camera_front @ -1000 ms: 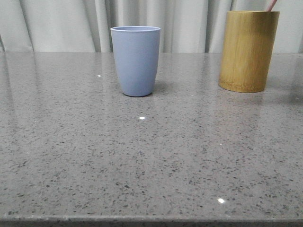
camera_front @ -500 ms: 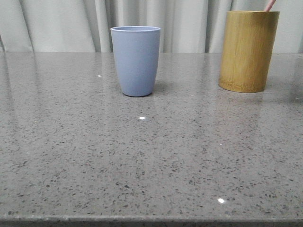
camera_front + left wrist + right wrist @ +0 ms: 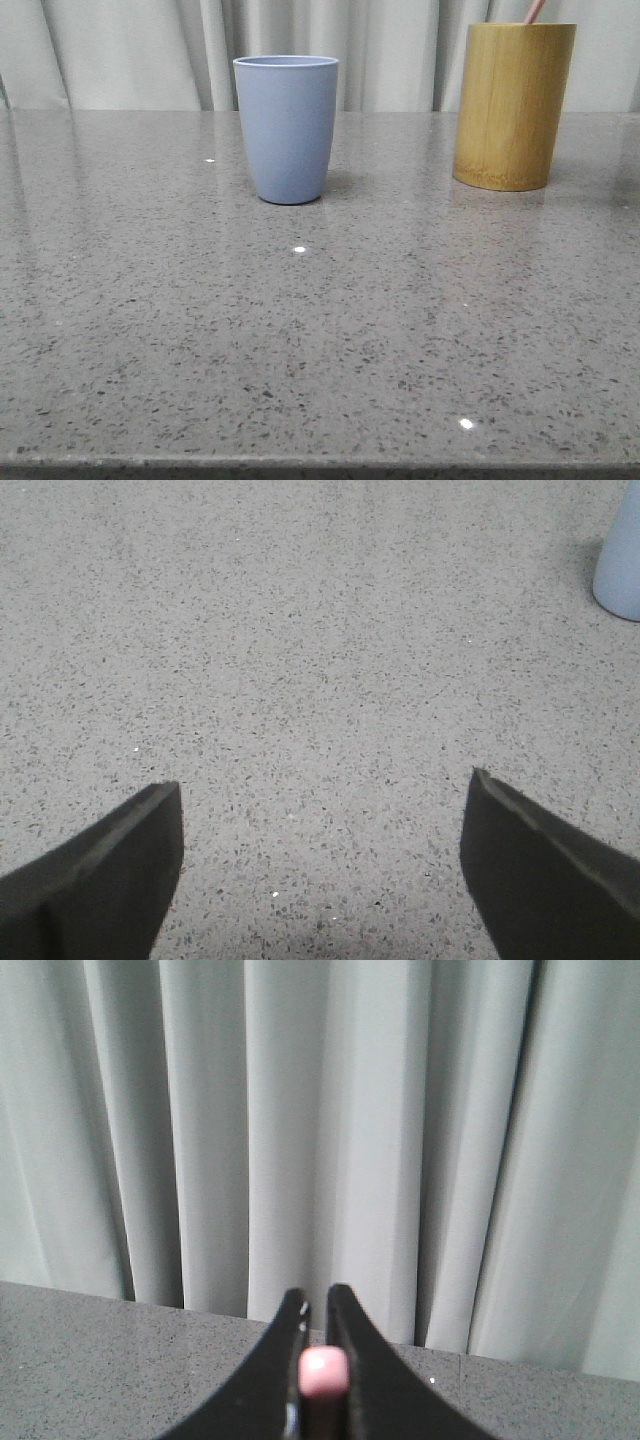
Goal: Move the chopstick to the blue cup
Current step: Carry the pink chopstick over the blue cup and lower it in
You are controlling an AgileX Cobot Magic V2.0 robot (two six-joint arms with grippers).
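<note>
The blue cup (image 3: 287, 128) stands upright at the middle back of the table; its base edge also shows in the left wrist view (image 3: 620, 560). A pale pink chopstick (image 3: 534, 11) sticks out of the top of the bamboo cylinder (image 3: 513, 105) at the back right. In the right wrist view my right gripper (image 3: 318, 1305) is shut on the pink chopstick end (image 3: 323, 1372). My left gripper (image 3: 322, 790) is open and empty above bare table, the cup off to one side. Neither gripper shows in the front view.
Grey speckled stone table (image 3: 320, 330) with its front edge at the bottom of the front view. A pale pleated curtain (image 3: 150, 50) hangs behind the table and fills the right wrist view (image 3: 320, 1110).
The bamboo cylinder has shifted a little to the left and back, and the pink chopstick tip above it has moved left with it.
</note>
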